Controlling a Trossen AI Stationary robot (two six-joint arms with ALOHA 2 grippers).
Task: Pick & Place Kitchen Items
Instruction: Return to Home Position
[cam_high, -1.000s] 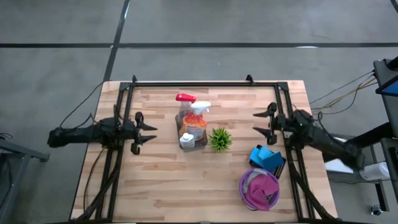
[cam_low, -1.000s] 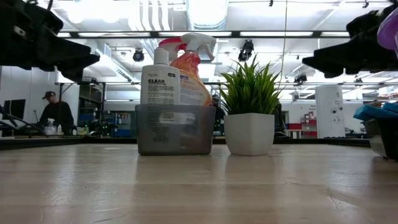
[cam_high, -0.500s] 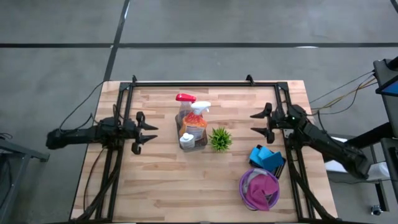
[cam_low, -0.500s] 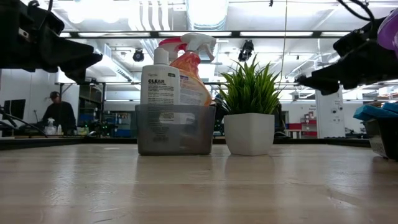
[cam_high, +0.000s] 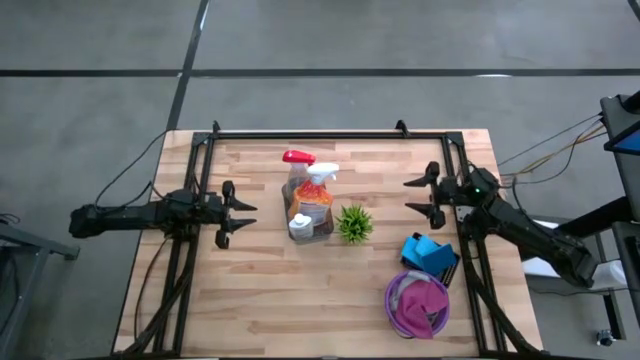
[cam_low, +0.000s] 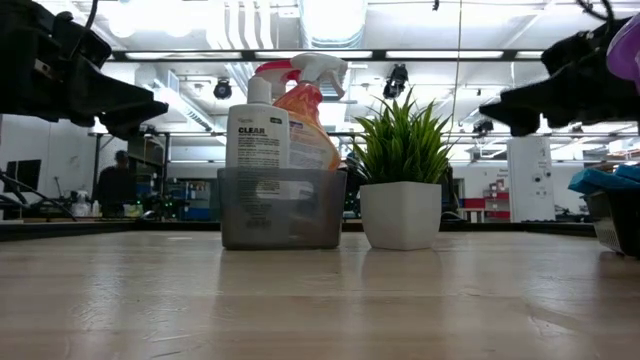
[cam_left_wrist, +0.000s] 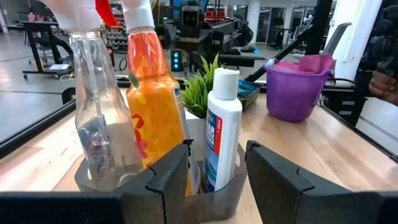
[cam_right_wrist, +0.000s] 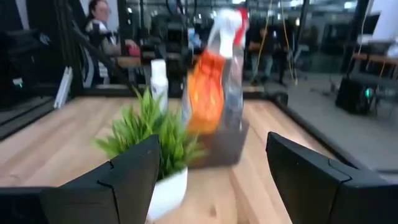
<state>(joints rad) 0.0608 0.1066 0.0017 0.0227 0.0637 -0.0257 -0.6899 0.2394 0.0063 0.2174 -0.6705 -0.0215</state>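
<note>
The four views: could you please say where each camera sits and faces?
High view: above the table, looking straight down; shows left gripper and right gripper.
Low view: tabletop height, looking level at grey caddy and plant; grippers at top corners.
Left wrist view: on that wrist, facing orange spray bottle; own fingers below.
Right wrist view: on that wrist, facing opposite way; own fingers below.
Both wrist views share that bottle and plant.

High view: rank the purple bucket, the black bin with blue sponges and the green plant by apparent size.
1. purple bucket, the widest outline.
2. black bin, somewhat smaller.
3. green plant, smallest.
All three stand on the table, so nearness to the camera hardly skews it.
</note>
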